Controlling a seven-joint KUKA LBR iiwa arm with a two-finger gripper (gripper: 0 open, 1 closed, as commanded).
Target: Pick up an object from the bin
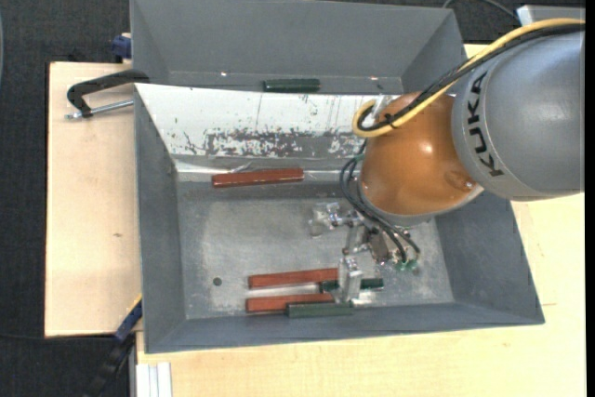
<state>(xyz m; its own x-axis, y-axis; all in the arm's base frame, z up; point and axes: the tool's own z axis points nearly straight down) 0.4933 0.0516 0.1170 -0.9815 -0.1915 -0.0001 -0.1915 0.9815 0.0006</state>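
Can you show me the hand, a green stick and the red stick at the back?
hand (352, 286): camera view, its tip.
green stick (321, 310): camera view, its middle.
back red stick (257, 178): camera view, its middle.

The bin (158, 228) is grey, its back wall (260, 142) flecked with dark specks; three sticks (293, 279) are reddish brown, three strips (321, 310) dark green, the wrist cover (409, 172) glossy orange, the arm (539, 125) grey
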